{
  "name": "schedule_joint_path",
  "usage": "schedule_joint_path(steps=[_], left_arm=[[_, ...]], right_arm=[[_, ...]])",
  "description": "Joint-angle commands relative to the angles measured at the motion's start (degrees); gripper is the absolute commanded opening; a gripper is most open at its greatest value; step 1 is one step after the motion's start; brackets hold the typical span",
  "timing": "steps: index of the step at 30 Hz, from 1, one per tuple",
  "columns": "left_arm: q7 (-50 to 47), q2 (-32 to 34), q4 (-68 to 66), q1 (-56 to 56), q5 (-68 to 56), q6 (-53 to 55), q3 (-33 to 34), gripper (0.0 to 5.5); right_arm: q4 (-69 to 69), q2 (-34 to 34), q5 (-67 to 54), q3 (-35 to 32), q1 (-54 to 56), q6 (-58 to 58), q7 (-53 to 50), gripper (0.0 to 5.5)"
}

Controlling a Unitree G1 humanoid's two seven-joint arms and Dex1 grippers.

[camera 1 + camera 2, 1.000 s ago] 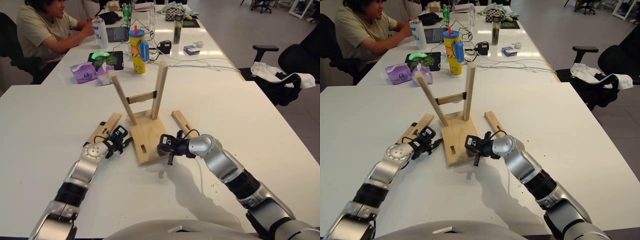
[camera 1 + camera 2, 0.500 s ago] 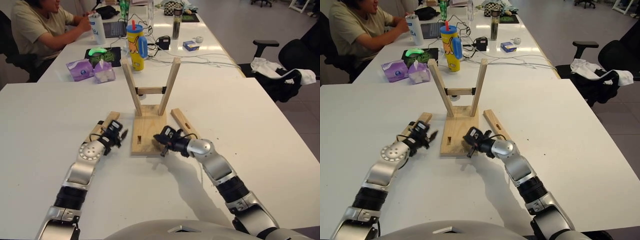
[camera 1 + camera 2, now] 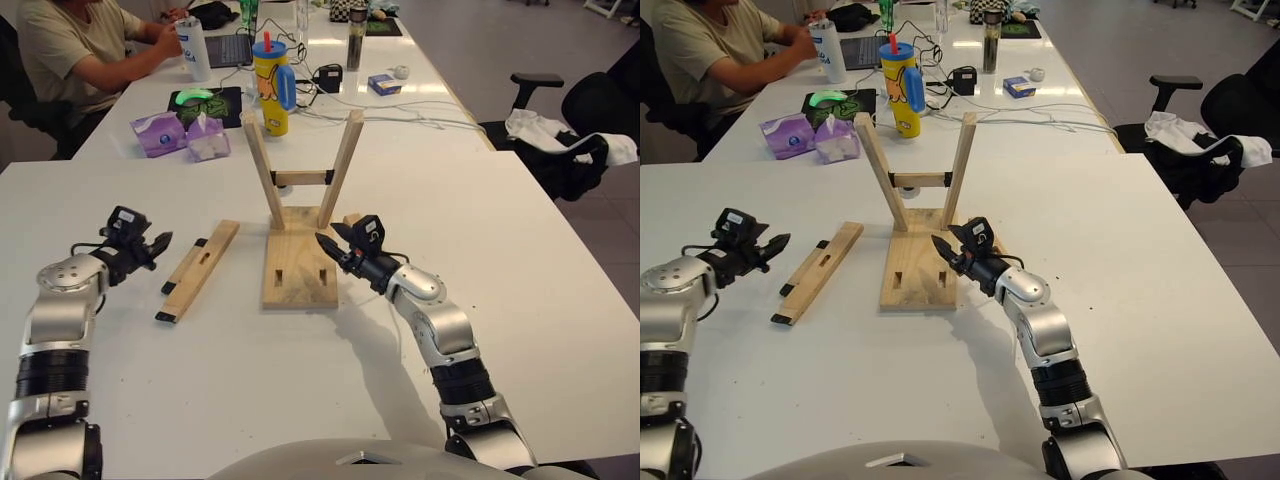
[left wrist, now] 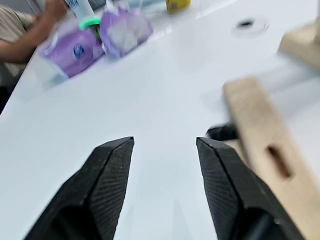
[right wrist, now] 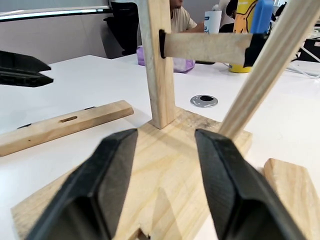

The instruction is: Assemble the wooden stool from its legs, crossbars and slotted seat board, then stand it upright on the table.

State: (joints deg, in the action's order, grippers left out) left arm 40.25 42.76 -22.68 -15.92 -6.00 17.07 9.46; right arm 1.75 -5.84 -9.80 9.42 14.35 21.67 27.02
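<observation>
The slotted seat board (image 3: 297, 272) lies flat on the white table. Two legs (image 3: 262, 170) rise from its far end, splayed apart and joined by a crossbar (image 3: 303, 179). One loose leg (image 3: 198, 268) rests on the table left of the board, and a second loose leg (image 5: 294, 184) sits at the board's right edge. My left gripper (image 3: 150, 245) is open and holds nothing, hovering a short way left of the loose leg (image 4: 265, 150). Over the board's right side my right gripper (image 3: 330, 243) is open too, its fingers (image 5: 112, 170) pointing at the standing legs.
Beyond the table's far edge a second table carries a yellow and blue cup (image 3: 270, 85), purple tissue packs (image 3: 165, 135), cables and a laptop, with a person seated there. An office chair (image 3: 590, 120) stands to the right. A round grommet (image 5: 203, 101) is set in the tabletop behind the stool.
My left gripper has drawn back to the left, away from the loose leg. My right gripper has moved from the board's near right corner farther along its right side.
</observation>
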Motion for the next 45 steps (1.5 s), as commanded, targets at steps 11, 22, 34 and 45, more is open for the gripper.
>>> schedule_joint_path(steps=[11,22,34,45], left_arm=[[12.57,0.79,-3.89,2.72,-1.38,-0.02,-4.47,2.31],[8.98,-1.90,-6.03,2.71,-0.28,6.05,-6.78,2.31],[2.94,-3.66,-8.30,0.75,-0.47,6.42,-5.55,1.31],[-1.41,-9.09,12.85,2.63,-8.93,-5.93,3.55,1.31]], right_arm=[[0.10,-0.23,-0.27,1.33,0.75,3.19,0.48,2.22],[-0.98,0.17,-0.37,1.04,1.76,5.83,-0.29,2.22],[-2.60,1.38,0.54,-0.53,3.74,5.20,-3.91,2.25],[1.78,4.51,-13.44,-6.78,3.54,12.42,-0.15,2.25]])
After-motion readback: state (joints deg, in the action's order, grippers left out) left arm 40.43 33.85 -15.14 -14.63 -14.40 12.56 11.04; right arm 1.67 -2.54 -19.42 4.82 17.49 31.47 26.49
